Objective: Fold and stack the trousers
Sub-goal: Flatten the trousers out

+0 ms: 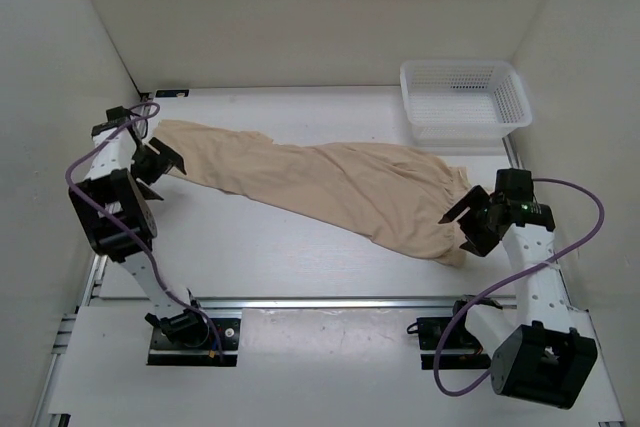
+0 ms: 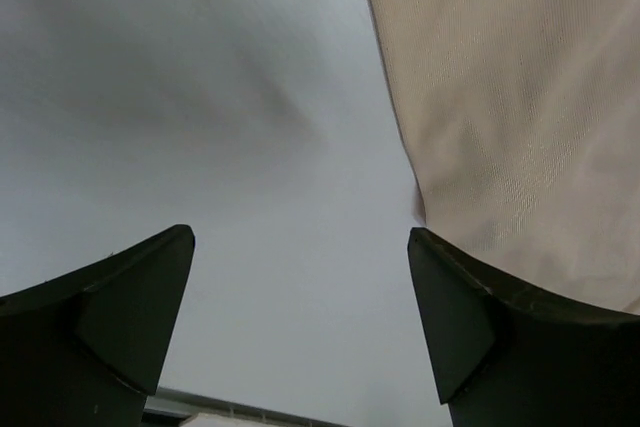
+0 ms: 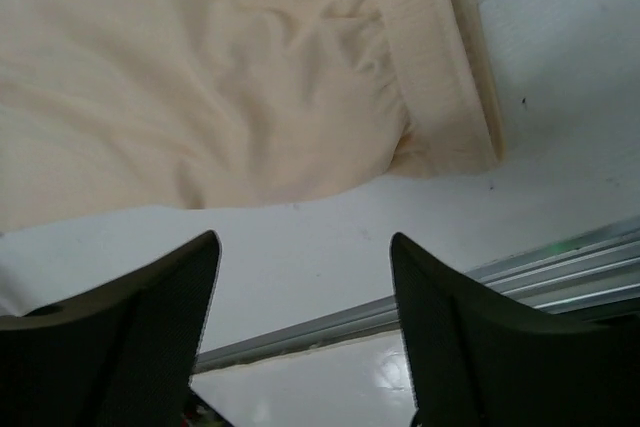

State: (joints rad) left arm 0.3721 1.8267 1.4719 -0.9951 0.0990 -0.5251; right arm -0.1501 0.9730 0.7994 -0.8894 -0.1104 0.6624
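Observation:
The beige trousers (image 1: 330,187) lie spread out flat, slanting across the table from the far left to the near right. Their leg end is at the left and the gathered waistband (image 3: 440,77) at the right. My left gripper (image 1: 163,172) hovers at the leg end, open and holding nothing. In the left wrist view the cloth (image 2: 520,97) runs just past the right finger (image 2: 480,327). My right gripper (image 1: 460,230) is open beside the waistband corner. In the right wrist view the trousers (image 3: 200,77) lie beyond the fingertips, with bare table between the jaws.
A white mesh basket (image 1: 468,127) stands at the back right, just behind the waistband. Metal rails (image 3: 560,277) run along the near edge of the table, by the arm bases. White walls close in the left, right and back sides.

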